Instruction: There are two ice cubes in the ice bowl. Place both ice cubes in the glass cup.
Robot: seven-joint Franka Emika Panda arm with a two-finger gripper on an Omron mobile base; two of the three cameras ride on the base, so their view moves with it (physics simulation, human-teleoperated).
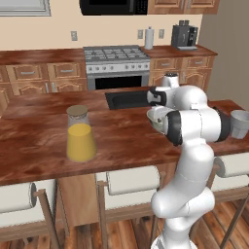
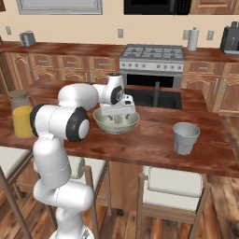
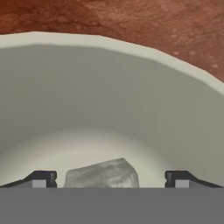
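Hand view, nearest first: fingers (image 3: 43, 179) stand wide apart, tips at either side of frame bottom, one ice cube (image 3: 102, 175) lying between them w/o touching either. Nothing gripped. Cube pale grey, rough-faced, sits on the floor of the ice bowl (image 3: 109, 100); bowl's inner wall curves up behind it, rim pale against red-brown counter (image 3: 131, 22) beyond. Can't make out a second cube here.

Right base view: gripper (image 2: 118, 113) is down inside the bowl (image 2: 105, 123), hand pointing down over it. Bowl sits on the counter (image 2: 149, 140) near its middle, just in front of the sink (image 2: 156, 99). Glass cup (image 2: 186, 138) stands upright to the right of the bowl, well apart, nearer the front edge. Carafe (image 2: 21, 114) w/ orange juice at far left of counter, partly behind the arm.

Left base view: arm covers most of the bowl (image 1: 153, 116); glass cup (image 1: 240, 123) at right edge, carafe (image 1: 80, 133) w/ cork lid to the left.

Farther back: stove (image 2: 151, 58) against rear wall, paper towel roll (image 2: 193, 39) & coffee machine (image 1: 185, 35) on rear counter, toaster (image 2: 27, 38) far left.
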